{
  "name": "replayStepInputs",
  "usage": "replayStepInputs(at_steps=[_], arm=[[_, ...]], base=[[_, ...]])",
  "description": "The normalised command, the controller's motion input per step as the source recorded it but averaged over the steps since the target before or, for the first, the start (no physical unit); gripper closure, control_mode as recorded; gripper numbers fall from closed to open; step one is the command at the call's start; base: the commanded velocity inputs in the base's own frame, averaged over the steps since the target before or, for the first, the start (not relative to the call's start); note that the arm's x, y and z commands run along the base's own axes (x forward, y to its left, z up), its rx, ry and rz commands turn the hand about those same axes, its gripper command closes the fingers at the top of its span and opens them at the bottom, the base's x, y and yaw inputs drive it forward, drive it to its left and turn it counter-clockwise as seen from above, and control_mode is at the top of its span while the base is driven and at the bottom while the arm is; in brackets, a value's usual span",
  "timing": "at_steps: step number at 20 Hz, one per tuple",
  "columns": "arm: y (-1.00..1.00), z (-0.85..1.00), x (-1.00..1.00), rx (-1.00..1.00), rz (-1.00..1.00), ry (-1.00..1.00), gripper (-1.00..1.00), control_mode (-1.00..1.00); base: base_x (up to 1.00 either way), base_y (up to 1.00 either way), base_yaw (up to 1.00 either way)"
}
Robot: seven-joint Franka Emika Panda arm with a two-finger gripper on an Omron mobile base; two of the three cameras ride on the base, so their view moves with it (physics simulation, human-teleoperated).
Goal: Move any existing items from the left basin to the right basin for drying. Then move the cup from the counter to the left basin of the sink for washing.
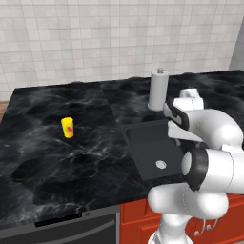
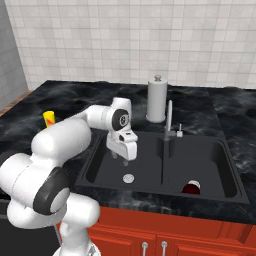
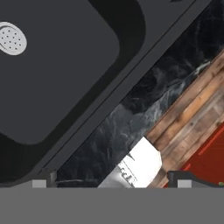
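The yellow cup [image 1: 67, 127] [image 2: 49, 118] stands upright on the black marble counter [image 1: 47, 152], well left of the sink [image 2: 160, 197]. The dark red bowl-like item [image 2: 191, 188] lies in the right basin [image 2: 215, 165], near its front. In the left basin [image 2: 107, 167] [image 1: 150, 145] I see just the silver drain [image 2: 128, 177] [image 3: 12, 39]. My gripper [image 2: 119, 156] [image 3: 111, 181] hangs open over the left basin, pointing down, with nothing between its fingers. The cup is far off to its left.
A tall paper towel roll [image 1: 158, 89] [image 2: 157, 99] stands on the counter behind the sink. The curved silver faucet [image 2: 169, 122] rises at the back of the divider between the basins. Red cabinets [image 2: 165, 235] run below the counter's front edge.
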Motion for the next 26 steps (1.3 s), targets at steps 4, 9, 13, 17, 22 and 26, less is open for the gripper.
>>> replayStepInputs(at_steps=[4,9,13,17,22,26], arm=[[0.47,0.11,0.06,0.00,0.10,0.06,-1.00,-1.00],[0.42,0.02,0.08,0.00,0.11,0.05,-1.00,-1.00],[0.01,0.00,0.00,0.00,0.03,0.01,-1.00,-1.00],[0.03,0.00,0.04,0.00,0.00,0.00,-1.00,-1.00],[0.25,0.01,0.23,0.00,0.00,0.00,-1.00,-1.00],[0.32,0.00,0.33,0.00,0.00,-0.01,-1.00,-1.00]], base=[[0.00,0.00,0.00],[0.00,0.00,0.00],[0.00,0.00,0.00],[0.00,0.00,0.00],[0.00,0.00,0.00],[0.00,0.00,0.00]])
